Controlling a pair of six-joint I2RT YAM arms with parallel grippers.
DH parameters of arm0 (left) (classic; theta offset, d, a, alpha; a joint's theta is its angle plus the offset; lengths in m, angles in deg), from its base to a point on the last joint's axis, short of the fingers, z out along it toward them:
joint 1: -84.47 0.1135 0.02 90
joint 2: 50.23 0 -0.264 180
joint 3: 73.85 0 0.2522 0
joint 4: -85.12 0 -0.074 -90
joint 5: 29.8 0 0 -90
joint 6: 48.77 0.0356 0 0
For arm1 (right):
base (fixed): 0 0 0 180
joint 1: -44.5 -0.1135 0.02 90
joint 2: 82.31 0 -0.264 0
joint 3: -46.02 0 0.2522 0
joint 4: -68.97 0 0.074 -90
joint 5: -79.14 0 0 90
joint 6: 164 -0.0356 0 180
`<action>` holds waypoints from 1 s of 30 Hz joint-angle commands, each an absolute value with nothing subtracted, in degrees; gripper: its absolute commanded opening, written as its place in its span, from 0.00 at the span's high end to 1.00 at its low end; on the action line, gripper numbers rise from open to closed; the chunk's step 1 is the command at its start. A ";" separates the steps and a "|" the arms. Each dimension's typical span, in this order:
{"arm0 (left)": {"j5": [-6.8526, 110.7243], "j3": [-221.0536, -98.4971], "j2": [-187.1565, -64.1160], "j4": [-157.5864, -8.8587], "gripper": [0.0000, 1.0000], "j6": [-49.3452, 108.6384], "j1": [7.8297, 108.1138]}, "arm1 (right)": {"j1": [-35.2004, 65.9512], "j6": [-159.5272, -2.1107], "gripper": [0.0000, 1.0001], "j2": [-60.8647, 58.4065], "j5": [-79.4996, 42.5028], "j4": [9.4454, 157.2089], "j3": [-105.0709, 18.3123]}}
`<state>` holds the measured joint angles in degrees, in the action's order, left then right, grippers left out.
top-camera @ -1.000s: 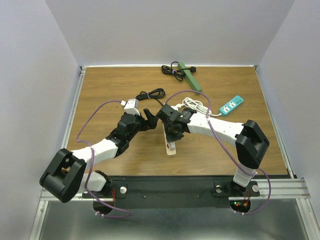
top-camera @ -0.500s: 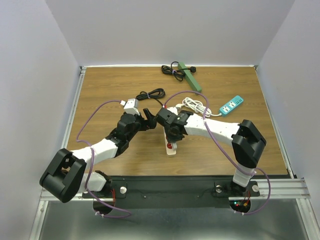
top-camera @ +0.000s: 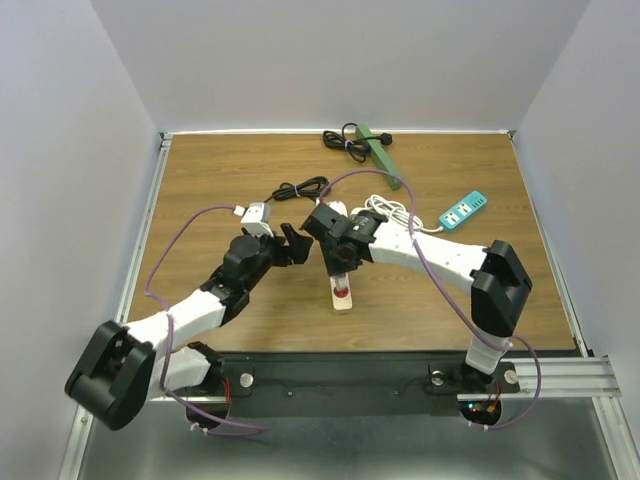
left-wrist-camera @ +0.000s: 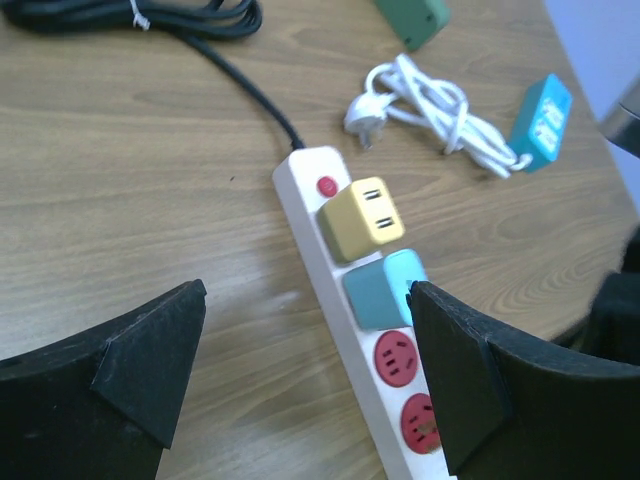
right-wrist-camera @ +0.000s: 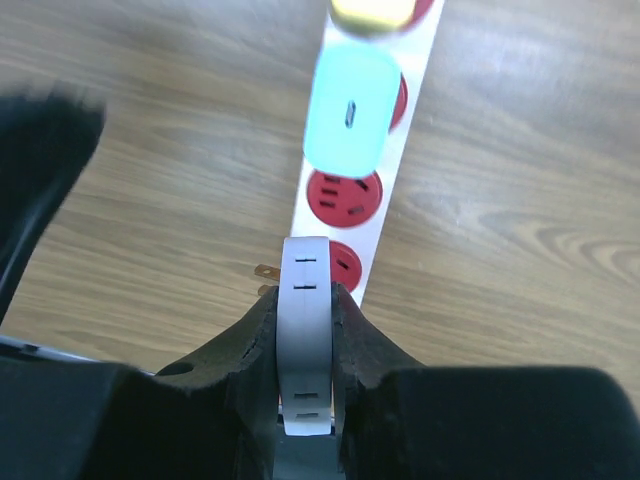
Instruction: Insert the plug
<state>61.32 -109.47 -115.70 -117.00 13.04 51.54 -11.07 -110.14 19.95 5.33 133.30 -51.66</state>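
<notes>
Top view: the left gripper [top-camera: 294,243] is moving open beside the strip [top-camera: 343,297], and the right gripper [top-camera: 339,262] is hovering over it.

Left wrist view: a yellow adapter [left-wrist-camera: 362,217] and a teal adapter [left-wrist-camera: 385,288] are sitting in the strip.

Right wrist view: the right gripper is clenching the white plug [right-wrist-camera: 303,265] over the strip's red sockets [right-wrist-camera: 343,197], with its prongs exposed.

- I'm looking down on a brown wood-grain surface [top-camera: 200,190] under soft, even light.
- A plain pale back wall [top-camera: 340,60] stands behind it, and I see a left wall [top-camera: 60,150] and a right wall [top-camera: 600,130] closing in the sides.
- A silver metal rail [top-camera: 145,230] borders the left edge, with a black plate [top-camera: 340,372] along the near edge.
</notes>
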 commanded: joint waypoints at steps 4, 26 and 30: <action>58.36 -110.11 -100.43 -116.81 0.06 17.23 51.69 | -5.87 -100.82 1.00 15.52 3.67 130.12 -56.34; 28.38 -108.17 -92.24 -127.35 0.04 11.08 51.78 | 4.16 -88.16 1.00 -3.12 -32.28 112.36 -45.01; 28.03 -108.52 -94.43 -128.93 0.04 9.94 51.69 | 4.07 -88.50 1.00 -4.35 -36.16 110.33 -43.33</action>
